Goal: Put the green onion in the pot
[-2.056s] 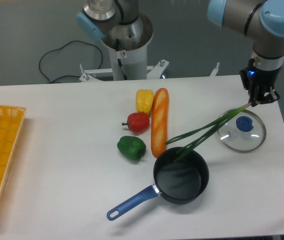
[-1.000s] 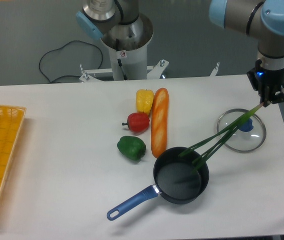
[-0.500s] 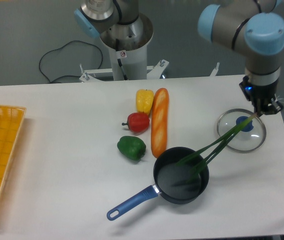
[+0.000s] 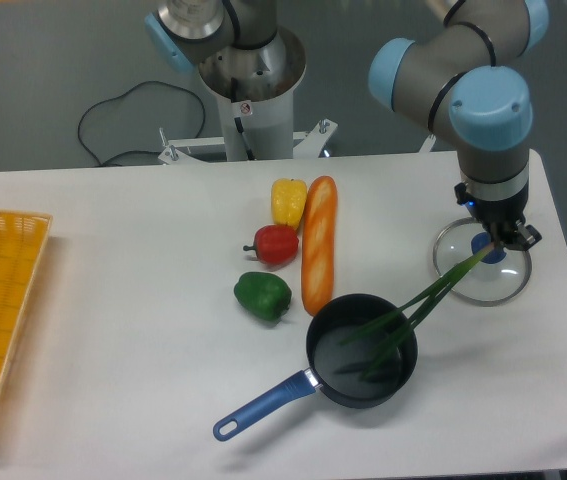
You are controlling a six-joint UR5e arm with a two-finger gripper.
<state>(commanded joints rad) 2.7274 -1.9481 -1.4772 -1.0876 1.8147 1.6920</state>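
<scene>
Green onion (image 4: 418, 310) hangs pinched at its pale end in the gripper (image 4: 498, 240), leaves dipping into the pot (image 4: 361, 350) at 8 o'clock. Lowering toward 8 o'clock before letting go should keep it off the lid (image 4: 483, 265).

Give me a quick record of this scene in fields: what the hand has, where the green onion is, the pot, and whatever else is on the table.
hand: shut on the pale end of the long thin green onion, above the glass lid
green onion: slanting down, leaf tips inside the pot
pot: small round black saucepan with a blue handle, near the front edge
lid: round glass lid with a blue knob, right of the pot
other food: long orange baguette, yellow pepper, red pepper, green bell pepper
far left: yellow basket
</scene>
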